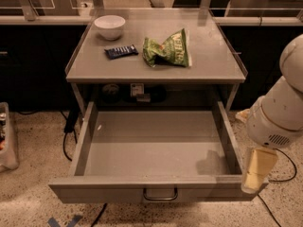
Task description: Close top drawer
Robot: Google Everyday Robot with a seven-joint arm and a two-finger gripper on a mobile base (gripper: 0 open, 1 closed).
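Grey metal throughout: the top drawer (156, 145) stood pulled fully out of the cabinet toward the camera, its floor bare and its front panel nearest the lens; the small bar handle (160, 195) sat at the centre of that panel, untouched. On the cabinet top (208, 60) above the drawer I recorded three items: a white bowl (110, 26) at the back left corner; a dark wrapped bar (121, 51) just in front of it; a crumpled green snack bag (166, 50) near the middle, just beside the bar. In the shaded gap under the top, at the back of the drawer, lay some dark objects I could not identify. My gripper (257, 170), cream-coloured, hung downward at the drawer's front right corner, outside the side wall and overlapping the end of the front panel in this view; whether it touched the panel I could not determine, but it was fully parted. My white arm (277, 117) rose from it along the right edge of the view. Speckled floor (28, 193) surrounded the cabinet; black cables (68, 131) trailed down at its left side.
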